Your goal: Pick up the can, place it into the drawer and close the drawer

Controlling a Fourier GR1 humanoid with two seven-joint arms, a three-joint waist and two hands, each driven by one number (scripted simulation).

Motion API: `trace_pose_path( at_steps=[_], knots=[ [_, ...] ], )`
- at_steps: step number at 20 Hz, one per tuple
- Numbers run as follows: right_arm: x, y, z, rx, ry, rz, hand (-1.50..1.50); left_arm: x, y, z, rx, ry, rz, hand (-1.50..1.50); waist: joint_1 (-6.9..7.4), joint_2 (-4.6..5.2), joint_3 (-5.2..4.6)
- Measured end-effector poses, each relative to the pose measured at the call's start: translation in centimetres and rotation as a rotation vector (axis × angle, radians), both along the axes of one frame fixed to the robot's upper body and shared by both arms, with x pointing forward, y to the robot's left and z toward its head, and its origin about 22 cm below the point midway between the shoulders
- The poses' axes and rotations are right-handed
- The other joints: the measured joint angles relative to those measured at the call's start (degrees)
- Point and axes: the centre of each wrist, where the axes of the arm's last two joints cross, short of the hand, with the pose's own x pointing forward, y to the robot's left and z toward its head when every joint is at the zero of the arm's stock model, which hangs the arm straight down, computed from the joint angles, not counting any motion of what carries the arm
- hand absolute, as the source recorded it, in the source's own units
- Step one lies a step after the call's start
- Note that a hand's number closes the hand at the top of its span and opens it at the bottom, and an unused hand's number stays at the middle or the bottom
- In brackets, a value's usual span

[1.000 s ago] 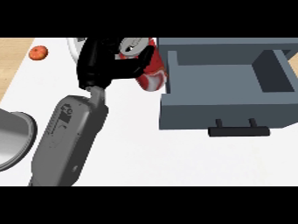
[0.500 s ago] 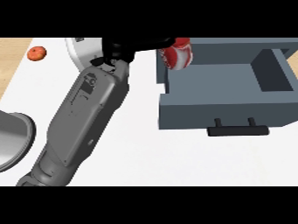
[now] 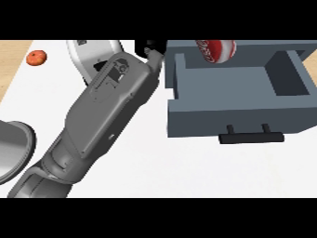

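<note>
One can (image 3: 214,50) lies at the open drawer's (image 3: 243,111) far-left corner, just right of the left hand. Whether that hand grips it cannot be told.

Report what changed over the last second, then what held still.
The can moved right and away from the robot, from beside the drawer's left wall to over its back edge. The left hand and its forearm swung the same way, towards the drawer; whether the hand has hold of the can now cannot be seen. The drawer stayed open and in place, and the small orange fruit did not move.
</note>
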Motion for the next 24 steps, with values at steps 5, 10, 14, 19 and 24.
trace_pose_path(
  at_steps=[5,10,14,19,24],
  knots=[
    [0.2,-0.1,0.2,0.002,-0.008,0.009,-1.50,0.5,-1.6,0.3,0.020,0.005,0.003,1.50,-0.61,0.13,0.01],
    [1.0,0.0,0.1,0.001,-0.010,0.012,-1.50,1.0,-2.7,0.8,0.025,0.022,-0.005,1.50,-1.19,0.32,0.03],
    [1.1,0.1,0.1,-0.003,-0.011,0.018,-1.50,1.1,-3.4,0.2,0.043,0.035,0.013,1.50,-1.73,0.39,0.04],
    [1.0,0.4,0.5,0.002,-0.021,0.028,-1.50,1.3,-3.8,-0.3,0.062,0.053,0.024,1.50,-2.22,0.51,0.06],
    [1.2,0.4,0.4,0.003,-0.022,0.034,-1.50,1.6,-3.9,-1.1,0.096,0.068,0.041,1.50,-2.75,0.66,0.08]
  ],
)
